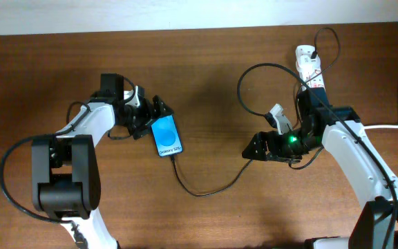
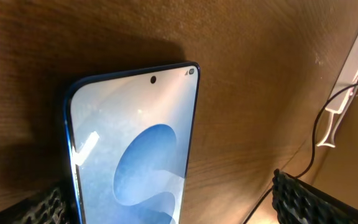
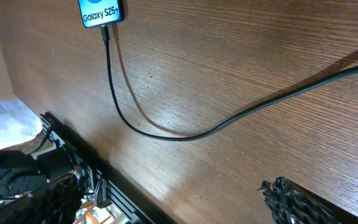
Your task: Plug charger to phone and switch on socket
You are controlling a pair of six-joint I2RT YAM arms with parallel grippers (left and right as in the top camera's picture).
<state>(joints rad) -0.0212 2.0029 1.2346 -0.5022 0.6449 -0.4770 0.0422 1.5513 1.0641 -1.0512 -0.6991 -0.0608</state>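
Left gripper [image 1: 152, 119] is straddling the Galaxy phone [image 1: 166, 136], left of centre, with jaws apart. Charger cable [image 1: 206, 193] is sitting in the phone's near end and running right toward the power strip [image 1: 308, 66], far right. Right gripper [image 1: 253, 149] is hovering near the cable, jaws apart and empty.

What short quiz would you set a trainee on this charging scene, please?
1. True or false: the charger cable is plugged into the bottom edge of the phone.
2. What is the right gripper holding? A. the cable B. the phone C. nothing
3. Fill in: the text on the phone's screen reads "Galaxy ___".
Key: 1 true; 2 C; 3 S25+
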